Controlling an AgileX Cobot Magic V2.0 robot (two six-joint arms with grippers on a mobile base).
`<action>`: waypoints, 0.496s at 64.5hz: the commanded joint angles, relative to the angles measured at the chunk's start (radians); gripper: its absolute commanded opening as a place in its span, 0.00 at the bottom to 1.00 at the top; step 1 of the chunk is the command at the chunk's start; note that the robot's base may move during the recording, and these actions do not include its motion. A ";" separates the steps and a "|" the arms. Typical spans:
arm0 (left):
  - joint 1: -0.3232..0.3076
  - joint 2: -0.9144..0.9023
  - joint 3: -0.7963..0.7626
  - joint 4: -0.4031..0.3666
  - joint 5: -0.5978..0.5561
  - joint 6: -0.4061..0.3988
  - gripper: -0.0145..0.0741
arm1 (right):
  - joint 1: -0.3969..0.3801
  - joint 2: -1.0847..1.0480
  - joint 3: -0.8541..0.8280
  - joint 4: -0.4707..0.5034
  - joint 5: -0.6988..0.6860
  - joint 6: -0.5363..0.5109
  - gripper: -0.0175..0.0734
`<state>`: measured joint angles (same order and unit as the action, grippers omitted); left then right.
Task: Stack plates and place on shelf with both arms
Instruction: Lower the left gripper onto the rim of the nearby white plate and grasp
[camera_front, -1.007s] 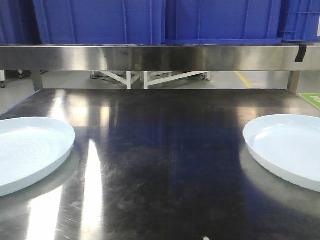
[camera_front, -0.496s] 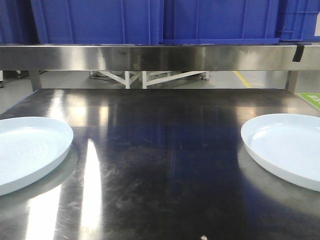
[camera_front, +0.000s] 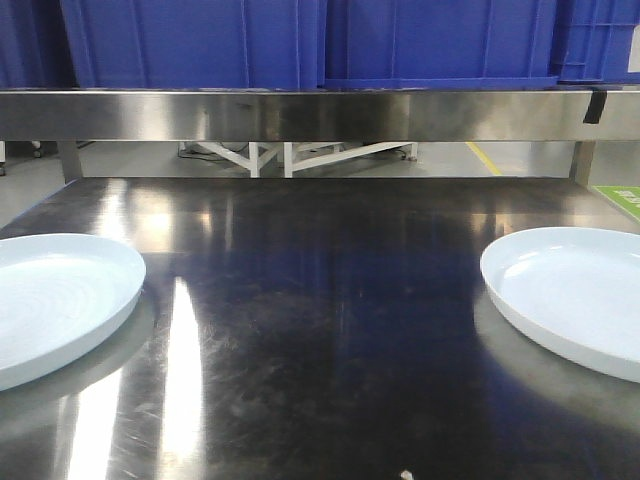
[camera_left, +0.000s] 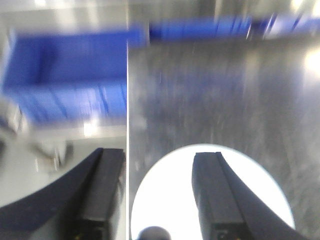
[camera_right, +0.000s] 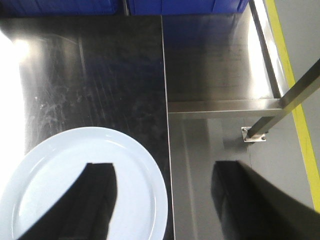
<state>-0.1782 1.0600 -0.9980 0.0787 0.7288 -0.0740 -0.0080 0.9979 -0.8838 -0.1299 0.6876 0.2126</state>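
Two pale blue-white plates lie on the steel tabletop, a left plate and a right plate, far apart. My left gripper is open above the left plate. One finger is over the plate, the other beyond the table's left edge; the view is blurred. My right gripper is open above the right plate. One finger is over the plate, the other beyond the table's right edge. Neither holds anything. A long flat steel rail spans the back; no rollers or screws show, so I cannot tell if it is the shelf.
Big blue crates stand above and behind the rail. Under the rail I see floor and a white frame. In the right wrist view a lower steel surface and a post lie beyond the table's edge.
The whole front view has shifted slightly to the left. Both plates keep their places on the tabletop.
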 joint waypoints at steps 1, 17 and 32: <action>-0.007 0.062 -0.010 0.006 -0.069 -0.027 0.62 | 0.000 0.006 -0.040 -0.021 -0.052 -0.013 0.80; 0.005 0.261 -0.001 0.006 -0.090 -0.033 0.62 | 0.000 0.057 -0.040 -0.021 -0.052 -0.013 0.80; 0.057 0.385 -0.001 0.005 -0.116 -0.033 0.62 | 0.000 0.078 -0.040 -0.021 -0.051 -0.013 0.80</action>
<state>-0.1404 1.4406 -0.9697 0.0805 0.6701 -0.0939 -0.0080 1.0854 -0.8838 -0.1299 0.6876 0.2126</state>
